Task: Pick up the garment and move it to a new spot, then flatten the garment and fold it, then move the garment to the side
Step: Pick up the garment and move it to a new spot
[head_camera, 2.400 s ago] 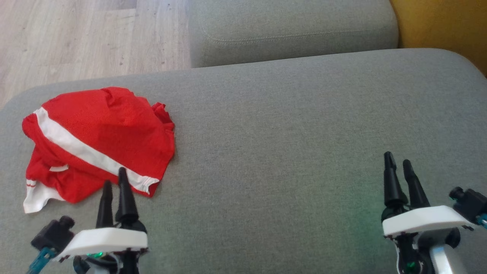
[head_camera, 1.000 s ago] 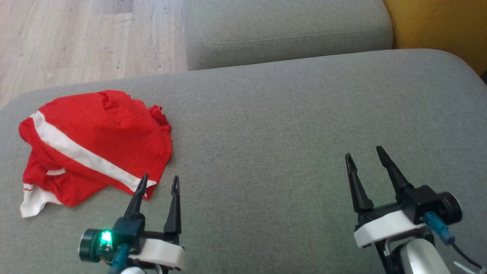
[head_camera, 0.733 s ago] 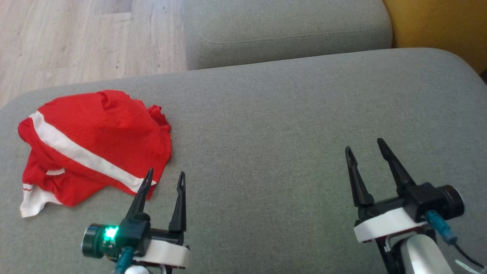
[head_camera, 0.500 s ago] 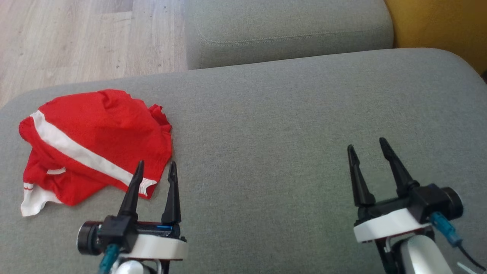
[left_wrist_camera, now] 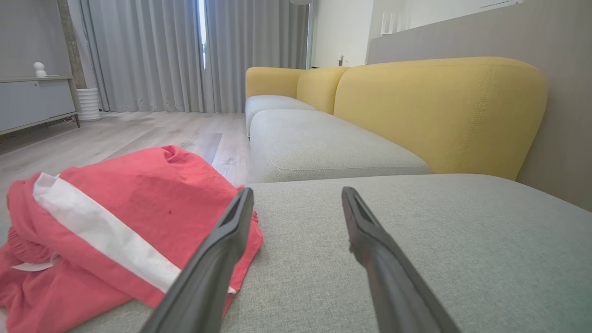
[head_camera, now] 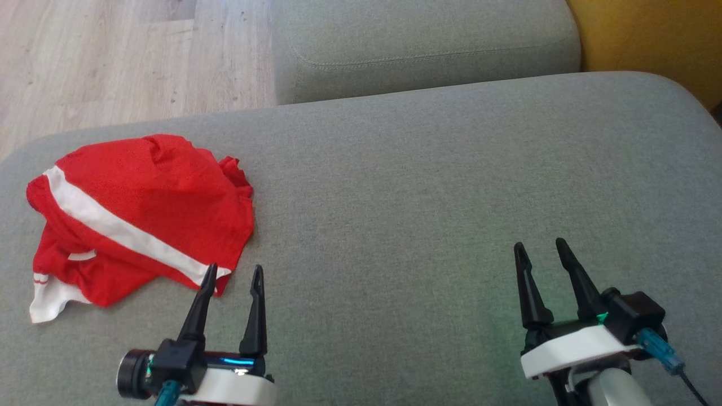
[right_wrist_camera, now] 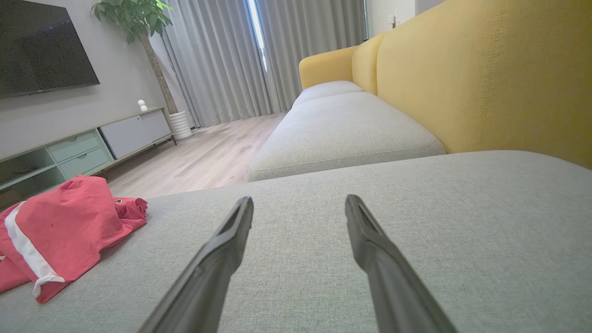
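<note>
The red garment [head_camera: 135, 214] lies crumpled in a loose heap on the left part of the grey sofa cushion [head_camera: 428, 186], with a white stripe [head_camera: 115, 228] running across it. The left gripper [head_camera: 234, 266] hovers just beside the heap's near corner, its two fingers spread apart and empty. The right gripper [head_camera: 538, 243] hangs well apart over bare cushion, fingers likewise spread. The cloth looks thin, light and limp, so it will likely sag and bunch when lifted. A sound hold would be a pinch on the near hemmed corner where the stripe ends, or on a raised fold.
</note>
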Robot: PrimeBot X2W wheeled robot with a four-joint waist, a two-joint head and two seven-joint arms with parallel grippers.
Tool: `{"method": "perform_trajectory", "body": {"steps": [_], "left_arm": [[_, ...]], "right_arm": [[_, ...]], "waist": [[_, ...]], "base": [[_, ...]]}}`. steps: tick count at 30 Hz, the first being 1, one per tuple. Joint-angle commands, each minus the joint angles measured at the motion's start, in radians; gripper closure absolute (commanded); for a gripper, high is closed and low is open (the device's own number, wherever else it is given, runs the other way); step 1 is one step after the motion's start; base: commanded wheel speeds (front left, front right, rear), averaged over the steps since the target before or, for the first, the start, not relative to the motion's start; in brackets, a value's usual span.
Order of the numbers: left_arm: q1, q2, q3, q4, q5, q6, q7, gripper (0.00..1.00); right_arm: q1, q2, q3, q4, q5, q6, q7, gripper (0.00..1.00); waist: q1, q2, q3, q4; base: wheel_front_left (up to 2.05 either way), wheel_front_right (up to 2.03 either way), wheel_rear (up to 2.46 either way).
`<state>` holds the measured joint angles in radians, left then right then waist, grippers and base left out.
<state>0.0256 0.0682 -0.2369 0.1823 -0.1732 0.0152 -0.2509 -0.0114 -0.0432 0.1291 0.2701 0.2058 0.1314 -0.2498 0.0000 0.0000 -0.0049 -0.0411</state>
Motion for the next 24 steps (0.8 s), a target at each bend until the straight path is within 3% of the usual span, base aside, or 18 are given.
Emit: {"method": "perform_trajectory", "body": {"steps": [1, 16, 24], "left_arm": [[-0.031, -0.008, 0.046, -0.023, 0.016, -0.010, -0.011, 0.00], [-0.033, -0.017, 0.073, -0.005, 0.029, -0.028, -0.011, 0.00], [-0.026, -0.018, 0.100, 0.005, 0.032, -0.021, -0.011, 0.00]], "right_arm": [[-0.040, -0.007, 0.032, -0.023, 0.018, -0.001, -0.012, 0.00], [-0.045, -0.007, 0.045, -0.013, 0.044, -0.001, -0.012, 0.00], [-0.027, -0.007, 0.087, -0.024, 0.070, -0.001, -0.012, 0.00]], "waist": [[0.0000, 0.0000, -0.001, -0.002], [0.0000, 0.0000, -0.012, 0.006], [0.0000, 0.0000, -0.024, 0.086]], "base": [[0.00, 0.00, 0.00], [0.00, 0.00, 0.00], [0.00, 0.00, 0.00]]}}
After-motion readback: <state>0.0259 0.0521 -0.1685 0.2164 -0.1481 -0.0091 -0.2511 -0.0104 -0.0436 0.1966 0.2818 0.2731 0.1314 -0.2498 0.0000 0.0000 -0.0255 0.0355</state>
